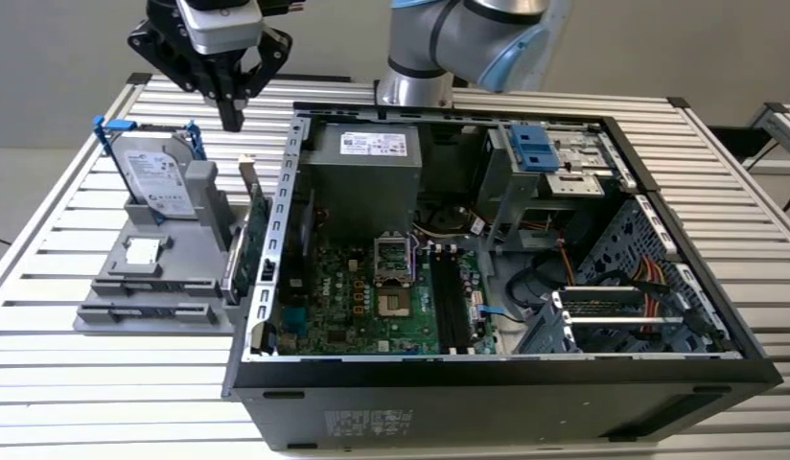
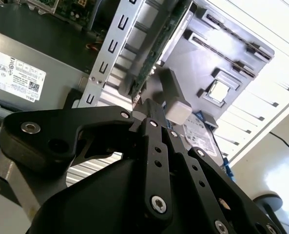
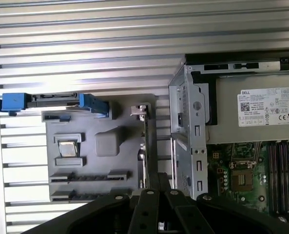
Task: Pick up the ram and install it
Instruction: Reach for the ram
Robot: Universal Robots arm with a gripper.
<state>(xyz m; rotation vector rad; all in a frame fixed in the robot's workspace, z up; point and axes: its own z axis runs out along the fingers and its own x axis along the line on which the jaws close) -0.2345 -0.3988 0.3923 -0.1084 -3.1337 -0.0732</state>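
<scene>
My gripper [image 1: 229, 117] hangs shut above the back of the grey fixture [image 1: 114, 324], with nothing showing between its black fingers [image 2: 153, 146]. It is just above the upright green card [image 1: 242, 254], which stands on edge beside the case wall. In the first wrist view the gripper [image 3: 151, 184] is over that card [image 3: 144, 146]. The ram is hidden or too slim to tell apart. The fixture's long slot [image 3: 88, 176] shows just a dark line. The motherboard's black memory slots [image 1: 449, 297] lie inside the open case.
A silver hard drive [image 1: 158, 177] with a blue bracket leans at the fixture's back. The open computer case [image 1: 498, 379] fills the exterior view's middle and right, with its power supply [image 1: 357, 168] at the back. Everything rests on a slatted metal table [image 1: 62, 383].
</scene>
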